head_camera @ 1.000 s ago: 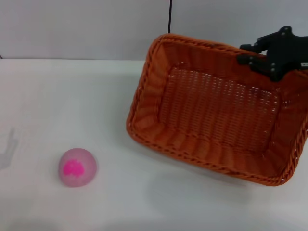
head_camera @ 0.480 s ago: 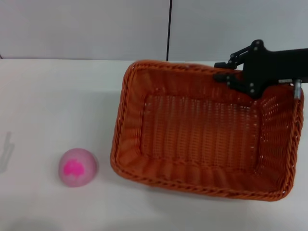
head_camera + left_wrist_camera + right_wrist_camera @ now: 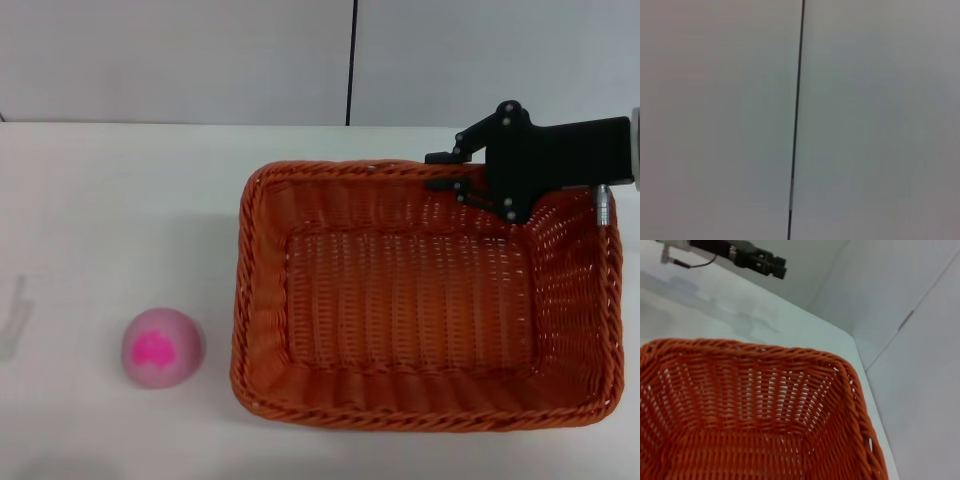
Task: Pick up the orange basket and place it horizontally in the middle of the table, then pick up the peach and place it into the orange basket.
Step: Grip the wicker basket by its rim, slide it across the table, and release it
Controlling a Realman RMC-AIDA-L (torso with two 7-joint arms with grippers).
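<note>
A wide white table (image 3: 120, 200) is seen from above in the head view. The orange basket (image 3: 425, 300) sits on the right half of it, open side up, with its long axis running left to right, parallel to the table's front edge. The right gripper (image 3: 450, 172) is at the basket's far rim, toward the far right corner, with its black fingers closed over the braided edge; the basket is judged to be clamped by that rim. Whether the base rests fully on the table cannot be told.

The peach (image 3: 163, 347) lies on the table just beside the basket's left wall, apart from it, magenta blotch facing up. From the right gripper, the peach lies to the left and nearer the robot, across about half the length of the basket. The left side of the table, where the peach sits, is judged closer to the left arm.

The left gripper (image 3: 760, 262) is absent from the head view and is caught only in the right wrist view, far off above the table; its finger state cannot be told. In that same view the basket's woven inner wall and rim are shown close up. Only a blank wall with a dark seam is shown in the left wrist view.
</note>
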